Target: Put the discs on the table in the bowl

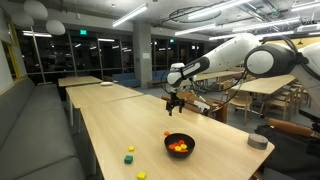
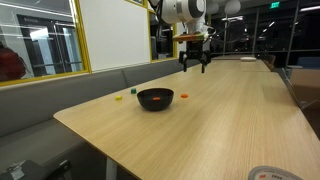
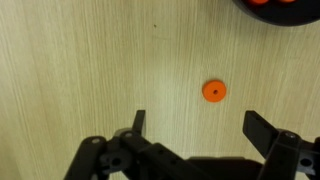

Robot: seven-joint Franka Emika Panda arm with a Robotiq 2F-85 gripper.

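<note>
A small black bowl [image 1: 180, 146] [image 2: 155, 99] sits on the light-wood table [image 1: 110, 125] [image 2: 200, 130] with orange and red discs inside it. One orange disc [image 3: 213, 91] lies alone on the table near the bowl; it also shows in both exterior views [image 2: 185, 96] [image 1: 168, 132]. My gripper [image 3: 200, 125] is open and empty. It hangs above the table [image 1: 175, 100] [image 2: 194, 62], over the lone disc and apart from it. The bowl's rim shows at the top right of the wrist view [image 3: 240, 4].
Small green and yellow blocky pieces [image 1: 130, 153] [image 2: 117, 98] lie on the table beyond the bowl. A grey roll of tape [image 1: 258, 142] [image 2: 270, 174] lies near the table edge. A bench seat [image 1: 40, 130] runs along one side. More tables stand behind.
</note>
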